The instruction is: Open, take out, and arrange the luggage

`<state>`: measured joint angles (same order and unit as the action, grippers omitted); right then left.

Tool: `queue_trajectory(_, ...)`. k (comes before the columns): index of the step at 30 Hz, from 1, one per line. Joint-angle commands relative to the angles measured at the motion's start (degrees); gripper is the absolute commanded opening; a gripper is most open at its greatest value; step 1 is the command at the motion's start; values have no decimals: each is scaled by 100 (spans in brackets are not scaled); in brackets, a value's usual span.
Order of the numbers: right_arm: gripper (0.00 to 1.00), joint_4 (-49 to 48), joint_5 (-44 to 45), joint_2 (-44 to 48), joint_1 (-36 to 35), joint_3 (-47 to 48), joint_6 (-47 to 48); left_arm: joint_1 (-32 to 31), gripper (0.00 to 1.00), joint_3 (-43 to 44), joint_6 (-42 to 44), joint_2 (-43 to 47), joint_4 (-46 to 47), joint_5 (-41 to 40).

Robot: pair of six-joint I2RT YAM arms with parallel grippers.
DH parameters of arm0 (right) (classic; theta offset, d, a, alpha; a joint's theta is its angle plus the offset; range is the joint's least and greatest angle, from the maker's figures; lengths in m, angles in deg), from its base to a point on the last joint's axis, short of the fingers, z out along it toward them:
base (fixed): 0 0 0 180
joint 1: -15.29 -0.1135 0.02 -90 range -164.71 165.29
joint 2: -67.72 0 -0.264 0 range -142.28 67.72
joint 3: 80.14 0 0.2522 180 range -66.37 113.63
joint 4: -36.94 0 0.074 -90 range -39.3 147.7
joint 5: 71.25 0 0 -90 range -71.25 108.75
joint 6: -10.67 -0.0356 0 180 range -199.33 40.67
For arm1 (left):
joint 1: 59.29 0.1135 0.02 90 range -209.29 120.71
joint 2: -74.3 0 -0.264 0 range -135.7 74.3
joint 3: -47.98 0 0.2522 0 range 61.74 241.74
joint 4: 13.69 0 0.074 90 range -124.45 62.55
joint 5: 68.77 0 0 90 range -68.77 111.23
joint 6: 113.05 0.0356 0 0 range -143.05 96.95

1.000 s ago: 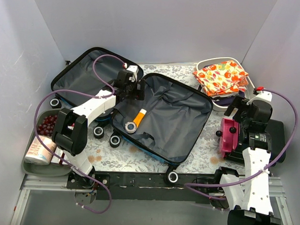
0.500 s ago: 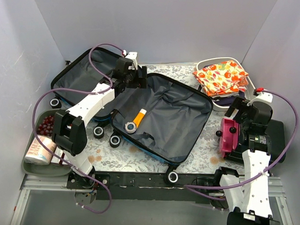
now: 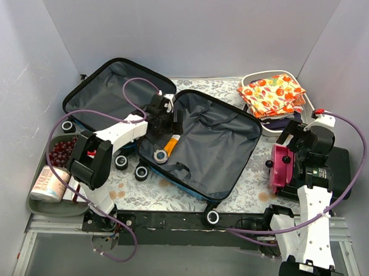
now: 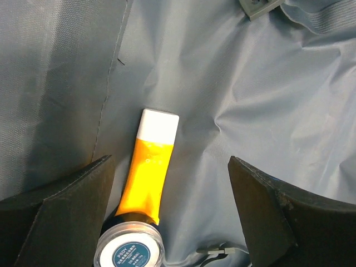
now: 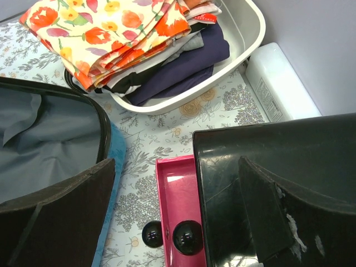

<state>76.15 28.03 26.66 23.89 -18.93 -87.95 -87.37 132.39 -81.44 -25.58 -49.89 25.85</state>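
Observation:
The blue luggage lies open flat, with dark grey lining in both halves. In its right half lie an orange tube and a round white-lidded jar. My left gripper hovers open just above them, the tube and jar close to its left finger. My right gripper stands open over a pink tray and a flat black case, holding nothing. The luggage edge shows at the left of the right wrist view.
A white tub of folded clothes, a floral cloth on top, stands at the back right. A white box lies beside it. At the near left, a grey tray holds red grapes and a roll.
My left gripper has come from the hinge area between the two halves toward me and now sits over the orange tube. The right arm has barely moved.

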Motion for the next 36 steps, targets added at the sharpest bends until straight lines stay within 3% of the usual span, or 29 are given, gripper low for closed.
queue_trajectory(1,98,-207,83,98,-25,-42,71,30,81,116,-93,-110,-173,-383)
queue_trajectory(6,98,-348,223,291,-51,-191,124,30,76,27,-93,-479,-41,-216)
queue_trajectory(14,98,-357,302,405,-69,-270,159,-93,71,274,-190,-1025,-516,-918)
queue_trajectory(21,98,-339,329,406,-69,-270,150,-119,59,213,-454,-1271,-578,-515)
queue_trajectory(27,98,-348,408,432,-95,-297,168,-128,52,343,-718,-1701,-832,-752)
queue_trajectory(31,98,-348,434,406,-113,-297,168,-146,41,476,-726,-1720,-877,-709)
queue_trajectory(36,98,-418,453,485,-122,-341,194,-154,9,634,-682,-1483,-929,-910)
